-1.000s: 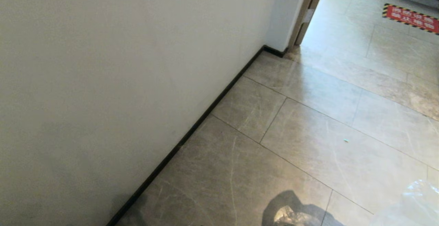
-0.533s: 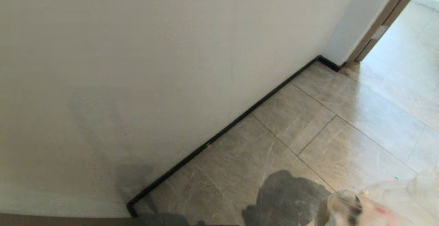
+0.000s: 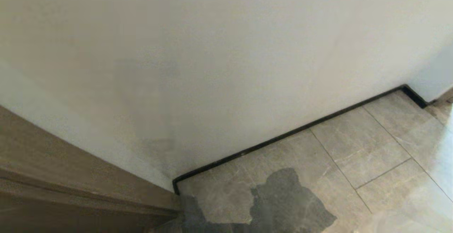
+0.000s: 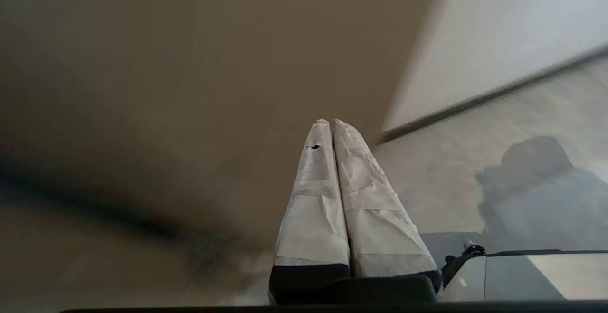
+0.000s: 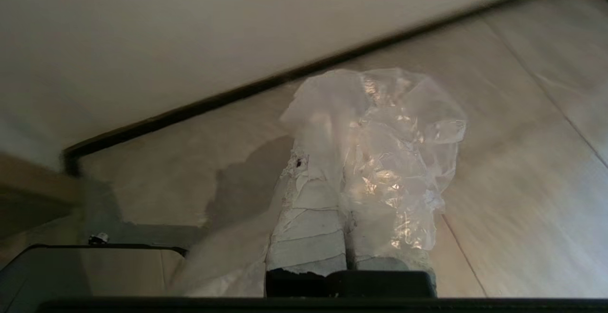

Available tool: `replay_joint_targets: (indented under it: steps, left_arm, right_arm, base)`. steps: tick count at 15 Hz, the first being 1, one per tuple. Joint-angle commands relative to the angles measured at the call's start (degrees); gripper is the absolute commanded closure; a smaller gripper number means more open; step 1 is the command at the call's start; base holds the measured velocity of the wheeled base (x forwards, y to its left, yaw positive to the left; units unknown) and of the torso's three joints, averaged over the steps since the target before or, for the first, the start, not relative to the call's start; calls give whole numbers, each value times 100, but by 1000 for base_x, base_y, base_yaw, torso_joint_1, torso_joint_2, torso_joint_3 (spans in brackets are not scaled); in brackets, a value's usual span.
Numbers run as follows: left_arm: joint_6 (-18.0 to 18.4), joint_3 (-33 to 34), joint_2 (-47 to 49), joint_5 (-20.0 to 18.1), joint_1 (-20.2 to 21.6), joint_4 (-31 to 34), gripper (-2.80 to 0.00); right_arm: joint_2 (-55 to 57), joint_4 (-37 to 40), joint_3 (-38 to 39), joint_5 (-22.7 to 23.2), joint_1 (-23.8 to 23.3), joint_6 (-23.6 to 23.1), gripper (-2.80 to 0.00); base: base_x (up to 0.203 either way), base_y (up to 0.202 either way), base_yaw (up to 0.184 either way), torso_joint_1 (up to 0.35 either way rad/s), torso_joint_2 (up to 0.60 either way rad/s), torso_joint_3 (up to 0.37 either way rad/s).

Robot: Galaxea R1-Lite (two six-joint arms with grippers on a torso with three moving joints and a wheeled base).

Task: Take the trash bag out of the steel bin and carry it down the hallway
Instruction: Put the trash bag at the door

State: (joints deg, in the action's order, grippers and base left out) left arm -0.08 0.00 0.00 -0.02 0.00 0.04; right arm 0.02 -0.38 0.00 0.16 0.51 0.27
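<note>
The right gripper (image 5: 339,128) points out and down over the hallway floor (image 5: 513,170), toward the black skirting (image 5: 199,106) at the foot of the white wall (image 5: 190,28). Its taped white fingers (image 5: 308,199) are pressed together on the bag (image 5: 403,151), whose clear, crinkled plastic bunches over and around their tips and hangs on the side away from the skirting. What lies inside the bag cannot be made out.

The left gripper (image 4: 329,122) is held low beside a brown door frame (image 4: 190,66), its fingers (image 4: 313,208) closed flat against each other with nothing between them.

In the head view neither arm shows; a dark shadow (image 3: 286,201) lies on the tiles just out from the skirting's end at the frame. No writing is readable anywhere.
</note>
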Motion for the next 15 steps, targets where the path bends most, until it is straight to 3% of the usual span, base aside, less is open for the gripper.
replay_joint_targets:
  steps: [1,7,15]
  left_arm:
    - [-1,0,0,2,0,-4,0]
    - [-1,0,0,2,0,-4,0]
    - [-1,0,0,2,0,-4,0]
  right_arm:
    - [6,3,3,2,2,-1,0]
    - [6,3,1,2,2,26,0]
    - [6,3,7,2,2,26,0]
  base:
    - [3,-8,171,2,9,5]
    - [2,-5,148,3,3,4]
    - [0,0,0,0,0,0]
